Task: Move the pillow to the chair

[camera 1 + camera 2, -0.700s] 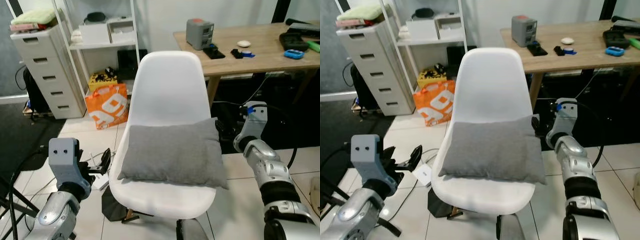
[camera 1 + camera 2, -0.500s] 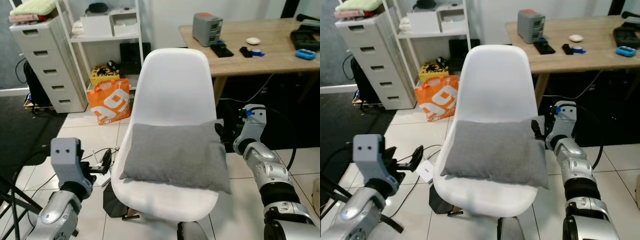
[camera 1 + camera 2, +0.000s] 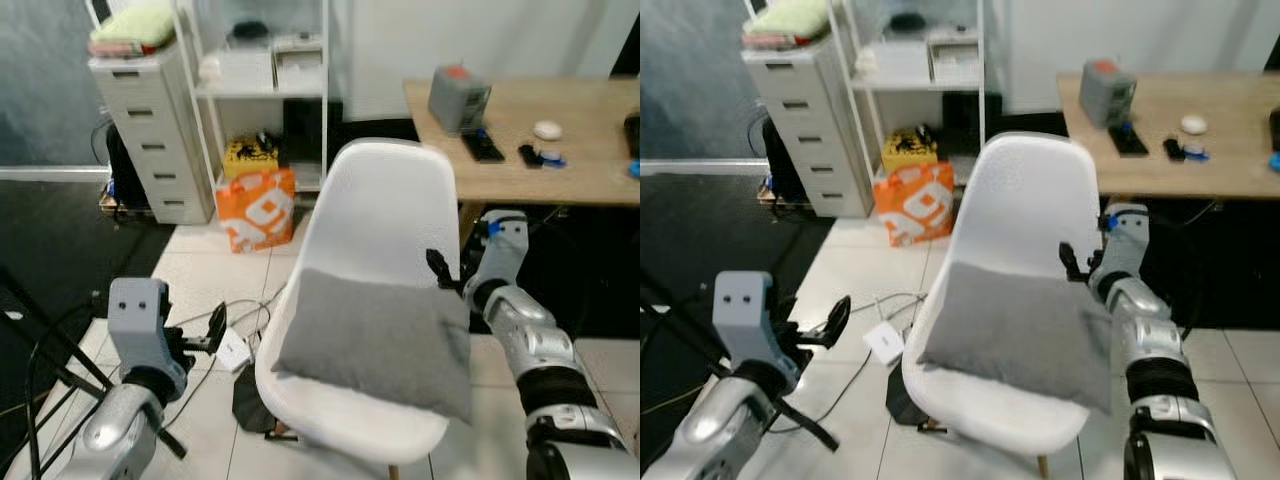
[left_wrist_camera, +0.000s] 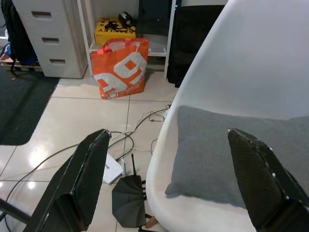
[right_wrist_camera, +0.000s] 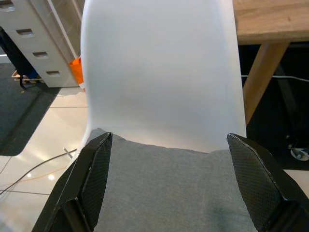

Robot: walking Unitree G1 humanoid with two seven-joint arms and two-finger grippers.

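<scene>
The grey pillow (image 3: 375, 340) lies flat on the seat of the white shell chair (image 3: 390, 210), its back edge against the backrest. My left gripper (image 3: 213, 330) is high and to the left of the chair, apart from it, open and empty. In the left wrist view, its fingers (image 4: 79, 179) stand wide apart, facing the pillow's (image 4: 217, 154) left edge. My right gripper (image 3: 443, 272) is open in the air in front of the chair, facing the backrest. The right wrist view has the pillow (image 5: 169, 179) and chair back (image 5: 159, 72) between its spread fingers (image 5: 91, 179).
A wooden table (image 3: 560, 135) with a grey box (image 3: 458, 98) stands behind the chair on the right. A white drawer unit (image 3: 140, 120), a shelf (image 3: 265, 75) and an orange bag (image 3: 258, 205) are at the back left. Cables and a white adapter (image 3: 235, 350) lie on the tiles.
The whole picture has shifted and blurred, so the camera has moved; the chair now sits further right. The pillow lies as before and both grippers stay open, apart from it.
</scene>
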